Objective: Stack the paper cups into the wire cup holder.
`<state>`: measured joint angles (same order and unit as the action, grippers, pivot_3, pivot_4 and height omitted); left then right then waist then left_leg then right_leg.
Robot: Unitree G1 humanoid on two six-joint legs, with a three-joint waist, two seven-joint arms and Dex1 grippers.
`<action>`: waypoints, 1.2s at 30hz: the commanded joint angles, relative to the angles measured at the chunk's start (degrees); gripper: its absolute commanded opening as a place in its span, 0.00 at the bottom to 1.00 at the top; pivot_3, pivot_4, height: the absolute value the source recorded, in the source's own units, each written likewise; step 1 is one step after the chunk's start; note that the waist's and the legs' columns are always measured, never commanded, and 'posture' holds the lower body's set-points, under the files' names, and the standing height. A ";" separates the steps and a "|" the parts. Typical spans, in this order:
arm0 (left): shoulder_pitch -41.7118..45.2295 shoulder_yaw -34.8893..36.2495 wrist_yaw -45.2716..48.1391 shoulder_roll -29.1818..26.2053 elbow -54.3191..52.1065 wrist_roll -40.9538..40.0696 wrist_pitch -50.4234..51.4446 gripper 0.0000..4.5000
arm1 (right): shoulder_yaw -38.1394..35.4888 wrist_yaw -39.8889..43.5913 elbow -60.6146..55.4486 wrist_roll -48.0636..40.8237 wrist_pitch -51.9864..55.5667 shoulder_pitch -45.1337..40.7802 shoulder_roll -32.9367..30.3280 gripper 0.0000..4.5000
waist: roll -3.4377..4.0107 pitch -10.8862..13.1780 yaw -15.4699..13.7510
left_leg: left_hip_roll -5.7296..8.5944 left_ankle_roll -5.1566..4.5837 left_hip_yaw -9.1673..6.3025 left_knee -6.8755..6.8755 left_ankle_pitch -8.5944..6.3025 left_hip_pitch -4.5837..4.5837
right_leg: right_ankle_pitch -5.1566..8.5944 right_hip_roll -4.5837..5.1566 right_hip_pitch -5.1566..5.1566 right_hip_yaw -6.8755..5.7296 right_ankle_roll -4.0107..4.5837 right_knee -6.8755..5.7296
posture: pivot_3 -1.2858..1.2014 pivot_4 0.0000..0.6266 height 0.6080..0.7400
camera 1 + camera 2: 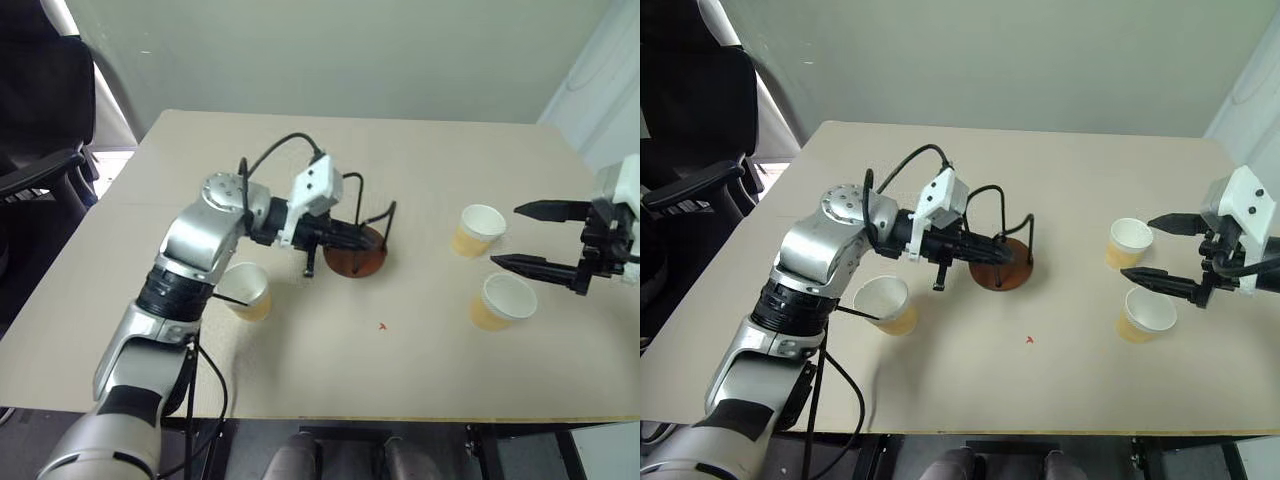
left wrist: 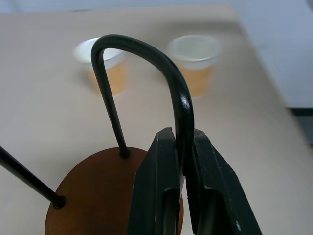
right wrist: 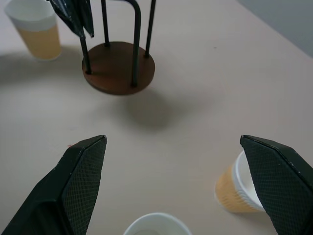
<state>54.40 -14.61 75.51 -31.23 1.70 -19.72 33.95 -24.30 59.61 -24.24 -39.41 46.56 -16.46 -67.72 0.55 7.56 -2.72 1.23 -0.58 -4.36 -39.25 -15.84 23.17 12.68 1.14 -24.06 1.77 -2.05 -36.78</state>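
Closest to the camera, one paper cup (image 1: 247,290) is seen upright on the desk (image 1: 400,370), tucked just beside the left arm's elbow and partly hidden behind it. Two more paper cups are parked over on the right side: one (image 1: 478,230) farther back, one (image 1: 503,302) nearer the front edge, both upright and close together but apart.

Roughly mid-desk, the wire cup holder (image 1: 356,262) is found, with its reddish-brown round base and thin black wire loops standing up. No cup is seen inside it. In the left wrist view, the left gripper (image 2: 182,169) is shown with its jaws pinched narrow on one of the wire loops, the wire running up between the two fingers. From the head views the same gripper (image 1: 990,249) is seen reaching in from the left, pointing right across the holder's base.

Over on the right, the right gripper (image 1: 540,237) is held with jaws spread wide, nothing gripped. It sits just right of the two cups, the nearer cup lying close under its lower finger (image 1: 530,266). A tiny red mark (image 1: 382,325) is spotted on the desk in front of the holder.
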 commanded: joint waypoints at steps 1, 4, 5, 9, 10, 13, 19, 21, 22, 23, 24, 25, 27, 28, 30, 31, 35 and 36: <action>-1.08 -0.76 1.58 -0.09 -4.66 -2.22 1.54 0.00 | -4.36 1.01 -2.33 -1.76 0.84 0.44 -1.74 1.00 | 0.00 0.00 0.08 | 0.00 0.00 0.00 0.00 0.00 0.00 | 0.00 0.00 0.00 0.00 0.00 0.00 | 0.52 0.24 1.00; -2.84 -2.77 3.43 -0.78 -6.61 -2.68 1.91 0.00 | -5.20 1.48 -3.26 -2.12 1.30 1.34 -2.09 1.00 | 0.00 0.00 0.09 | -0.01 -0.01 0.00 -0.01 0.01 -0.03 | 0.00 0.00 0.02 0.01 0.00 -0.02 | 0.52 0.24 1.00; -3.18 -3.14 3.76 -0.92 -7.03 -2.76 1.99 0.00 | -5.35 1.47 -3.38 -2.20 1.33 1.51 -2.14 1.00 | 0.00 0.00 0.10 | -0.01 -0.01 0.00 -0.02 0.01 -0.05 | 0.00 0.00 0.03 0.01 0.00 -0.02 | 0.52 0.24 1.00; -5.09 -5.06 4.66 -0.88 -8.62 -2.96 2.38 0.00 | -5.66 0.91 -4.00 -2.19 1.42 1.98 -1.79 1.00 | 0.00 0.00 0.09 | -0.01 -0.03 0.00 -0.04 0.01 -0.05 | 0.00 0.00 0.04 0.01 0.00 -0.03 | 0.52 0.24 1.00; -5.52 -5.35 4.58 -0.56 -8.84 -3.21 2.74 0.00 | -5.71 0.79 -4.14 -2.22 1.47 2.08 -1.72 1.00 | 0.00 0.00 0.08 | -0.01 -0.03 0.00 -0.04 0.01 -0.05 | 0.00 0.00 0.04 0.01 0.00 -0.03 | 0.52 0.24 1.00; -6.65 -6.48 4.38 -0.16 -8.72 -2.72 2.44 0.00 | -5.73 0.62 -4.20 -2.21 1.42 2.17 -1.72 1.00 | 0.00 0.00 0.06 | -0.01 -0.05 0.00 -0.05 0.01 -0.05 | 0.00 0.01 0.05 0.01 -0.01 -0.03 | 0.52 0.24 1.00; -7.32 -7.79 3.65 0.49 -6.78 -1.23 0.91 0.00 | -5.32 0.12 -4.00 -2.01 1.02 2.04 -1.43 1.00 | 0.00 0.00 0.09 | -0.01 -0.06 0.00 -0.08 0.00 -0.06 | 0.00 0.01 0.06 0.01 -0.02 -0.04 | 0.52 0.24 1.00; -7.22 -8.14 3.48 0.69 -5.96 -0.52 0.47 0.00 | -5.09 -0.03 -3.97 -1.94 0.86 1.99 -1.31 1.00 | 0.00 0.00 0.08 | -0.01 -0.06 0.00 -0.10 0.00 -0.06 | 0.00 0.01 0.07 0.01 -0.02 -0.05 | 0.52 0.24 1.00; -7.15 -8.29 3.45 0.73 -5.64 -0.20 0.20 0.00 | -5.02 -0.06 -3.97 -1.91 0.80 2.00 -1.28 1.00 | 0.00 0.00 0.07 | -0.01 -0.07 0.00 -0.11 0.00 -0.06 | 0.00 0.01 0.08 0.01 -0.02 -0.05 | 0.52 0.24 1.00; -6.98 -8.47 3.49 0.81 -5.23 0.17 -0.25 0.00 | -4.94 -0.11 -3.93 -1.85 0.70 2.00 -1.22 1.00 | 0.00 0.00 0.08 | -0.01 -0.08 0.00 -0.12 -0.01 -0.06 | 0.00 0.01 0.09 0.01 -0.02 -0.05 | 0.52 0.24 1.00; -6.81 -8.63 3.54 0.96 -4.86 0.46 -0.56 0.00 | -4.88 -0.13 -3.88 -1.77 0.59 2.06 -1.16 1.00 | 0.00 0.00 0.08 | -0.01 -0.08 0.00 -0.13 -0.01 -0.06 | 0.00 0.01 0.09 0.01 -0.02 -0.05 | 0.52 0.24 1.00; -6.70 -8.71 3.59 1.08 -4.64 0.64 -0.76 0.00 | -4.84 -0.15 -3.85 -1.72 0.52 2.10 -1.12 1.00 | 0.00 0.00 0.09 | -0.01 -0.09 0.00 -0.13 -0.02 -0.06 | 0.00 0.01 0.09 0.01 -0.02 -0.05 | 0.52 0.24 1.00; -6.52 -9.04 3.65 1.48 -4.05 1.09 -1.18 0.00 | -4.86 -0.20 -3.84 -1.61 0.41 2.21 -1.06 1.00 | 0.00 0.00 0.07 | -0.01 -0.09 0.00 -0.14 -0.02 -0.06 | 0.00 0.01 0.09 0.01 -0.02 -0.05 | 0.52 0.24 1.00; -6.50 -9.20 3.66 1.74 -3.70 1.39 -1.45 0.00 | -4.89 -0.24 -3.85 -1.59 0.40 2.24 -1.04 1.00 | 0.00 0.00 0.07 | 0.00 -0.09 0.00 -0.14 -0.02 -0.06 | 0.00 0.01 0.09 0.01 -0.03 -0.05 | 0.52 0.24 1.00; -6.54 -9.62 3.78 2.25 -2.79 2.12 -2.26 0.00 | -4.88 -0.41 -3.92 -1.60 0.40 2.24 -0.99 1.00 | 0.00 0.00 0.06 | -0.01 -0.12 0.00 -0.16 -0.03 -0.06 | 0.00 0.01 0.10 0.01 -0.03 -0.05 | 0.52 0.24 1.00; -6.57 -9.90 3.87 2.45 -2.35 2.43 -2.62 0.00 | -4.88 -0.47 -3.94 -1.59 0.39 2.25 -0.97 1.00 | 0.00 0.00 0.06 | -0.01 -0.12 0.00 -0.17 -0.04 -0.06 | 0.00 0.01 0.11 0.01 -0.04 -0.05 | 0.52 0.24 1.00; -7.14 -11.05 3.43 3.47 -0.83 4.11 -4.31 0.00 | -5.11 -0.55 -4.09 -1.49 0.41 2.52 -1.01 1.00 | 0.00 0.00 0.06 | -0.01 -0.16 0.00 -0.26 -0.06 -0.06 | 0.00 0.01 0.15 0.01 -0.07 -0.06 | 0.52 0.24 1.00; -7.23 -11.10 3.51 3.70 -0.69 4.22 -4.44 0.00 | -5.15 -0.56 -4.11 -1.47 0.41 2.57 -1.04 1.00 | 0.00 0.00 0.06 | -0.01 -0.17 0.00 -0.29 -0.07 -0.08 | -0.01 0.01 0.18 0.01 -0.08 -0.06 | 0.52 0.24 1.00</action>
<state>47.03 -25.25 79.32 -27.92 0.59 -16.01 29.96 -27.60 59.43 -27.44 -40.78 47.81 -13.81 -68.40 0.56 7.56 -2.66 1.22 -0.76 -4.36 -39.58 -15.91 23.09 12.67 1.15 -23.86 1.78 -2.14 -36.84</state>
